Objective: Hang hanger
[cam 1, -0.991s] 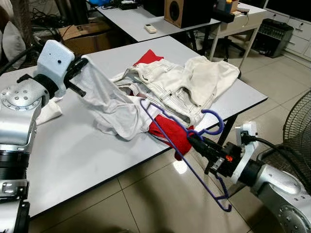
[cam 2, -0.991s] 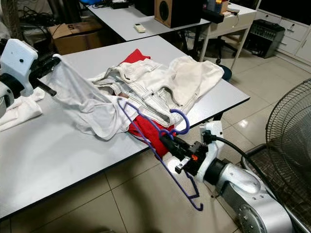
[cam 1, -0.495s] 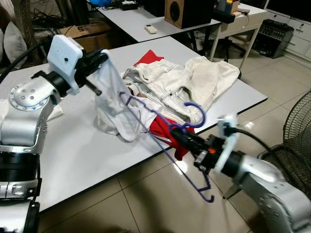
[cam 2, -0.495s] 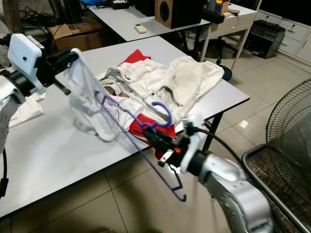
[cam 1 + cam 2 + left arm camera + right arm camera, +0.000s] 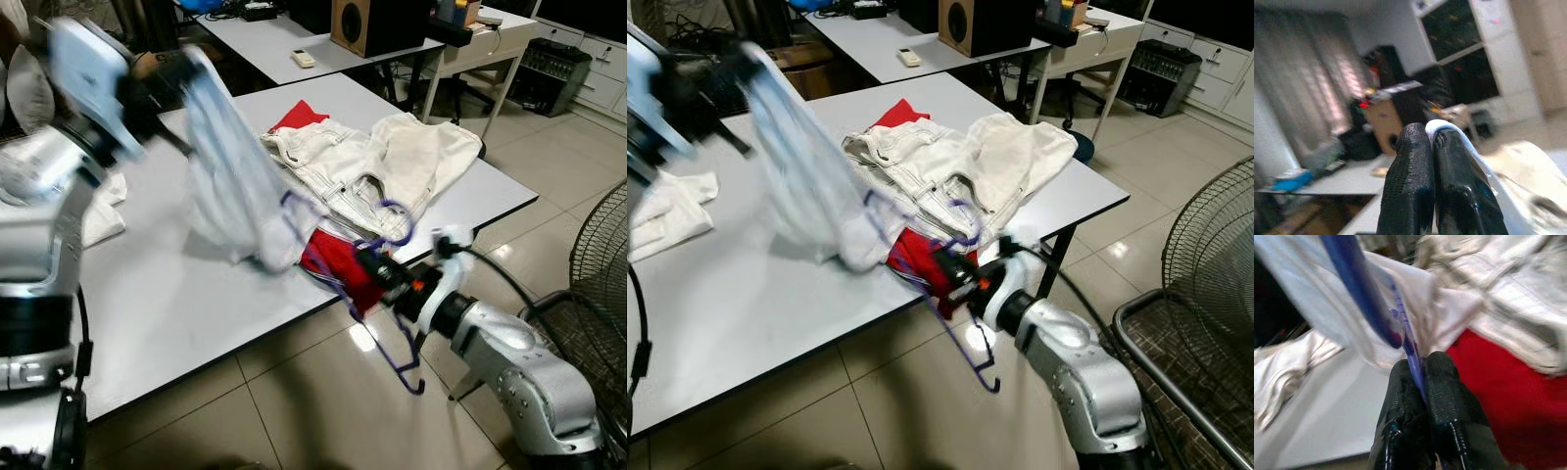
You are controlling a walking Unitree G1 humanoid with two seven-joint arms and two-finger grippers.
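**While clamped at table edge, hanger slanted**

Gripped by right gripper (image 5: 370,262) with fingers clenched: purple hanger (image 5: 338,279), hook toward white jeans (image 5: 362,166), long axis slanting from white garment (image 5: 230,166) down to floor. Pinched and lifted by left gripper (image 5: 1437,142): that garment.

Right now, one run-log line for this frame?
left gripper: shut on white garment, lifted | right gripper: shut on purple hanger, at table edge | hanger not yet inside garment

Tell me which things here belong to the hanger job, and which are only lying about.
In use:
- purple hanger, held by right hand
- white garment, lifted by left hand

Lying about:
- white jeans
- red cloth
- speaker
- remote
- fan
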